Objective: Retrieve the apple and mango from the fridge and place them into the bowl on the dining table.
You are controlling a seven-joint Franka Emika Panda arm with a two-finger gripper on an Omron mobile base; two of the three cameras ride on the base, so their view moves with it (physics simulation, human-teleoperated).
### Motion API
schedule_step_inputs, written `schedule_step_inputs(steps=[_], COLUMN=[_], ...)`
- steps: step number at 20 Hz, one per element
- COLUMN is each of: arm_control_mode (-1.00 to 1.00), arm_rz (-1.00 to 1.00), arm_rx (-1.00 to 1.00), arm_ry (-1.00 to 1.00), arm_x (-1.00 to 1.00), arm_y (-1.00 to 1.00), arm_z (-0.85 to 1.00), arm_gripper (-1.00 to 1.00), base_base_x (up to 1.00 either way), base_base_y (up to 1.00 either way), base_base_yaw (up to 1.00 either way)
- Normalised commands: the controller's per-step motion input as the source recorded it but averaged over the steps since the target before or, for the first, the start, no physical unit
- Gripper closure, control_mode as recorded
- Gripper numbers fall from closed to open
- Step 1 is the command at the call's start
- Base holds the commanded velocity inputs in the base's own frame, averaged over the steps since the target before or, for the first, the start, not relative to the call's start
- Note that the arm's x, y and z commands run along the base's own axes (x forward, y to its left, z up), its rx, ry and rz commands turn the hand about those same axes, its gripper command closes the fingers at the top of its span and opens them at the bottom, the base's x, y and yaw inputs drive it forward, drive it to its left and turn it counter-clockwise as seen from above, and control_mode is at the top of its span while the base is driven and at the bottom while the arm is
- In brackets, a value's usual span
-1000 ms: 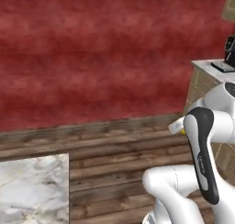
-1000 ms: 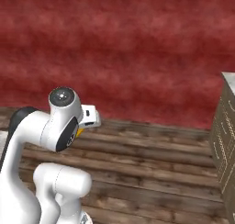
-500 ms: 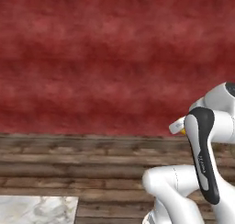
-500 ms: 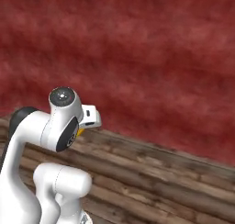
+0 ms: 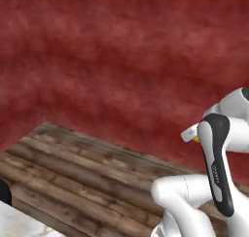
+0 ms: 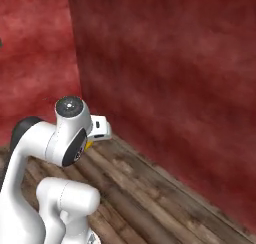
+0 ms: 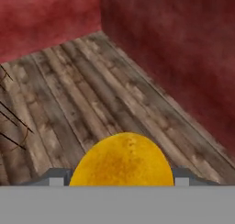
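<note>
Between the 2 finger tips of the tool (image 7: 121, 182), low in the hand view, the mango (image 7: 121, 161) is clamped. Beyond it, a brown plank floor (image 7: 87, 94) is seen, bounded by red walls (image 7: 174, 48). At the near left, a marble counter (image 5: 22, 226) corner is visible.

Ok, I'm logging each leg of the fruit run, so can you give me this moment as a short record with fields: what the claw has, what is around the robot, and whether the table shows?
claw: shut on the mango, fingertips at either side of it in the hand view
mango: yellow-orange, held in the claw, above the floor
arm: folded close over the base
surroundings: red wall meeting at a corner, wooden plank floor
dining table: a marble corner at the lower left of the left base view
</note>
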Motion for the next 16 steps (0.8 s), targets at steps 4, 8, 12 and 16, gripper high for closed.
schedule_step_inputs(steps=[4, 8, 12, 16], arm_control_mode=[1.00, 1.00, 1.00, 1.00], arm_rz=[0.00, 0.00, 0.00, 0.00], arm_rx=[0.00, 0.00, 0.00, 0.00], arm_ry=[0.00, 0.00, 0.00, 0.00], arm_x=[0.00, 0.00, 0.00, 0.00], arm_y=[0.00, 0.00, 0.00, 0.00], arm_z=[0.00, 0.00, 0.00, 0.00], arm_gripper=[1.00, 1.00, 1.00, 1.00], base_base_x=[0.83, 0.93, 1.00, 1.00], base_base_y=[0.00, 0.00, 0.00, -0.02], base_base_yaw=[0.79, 0.76, 0.69, 0.63])
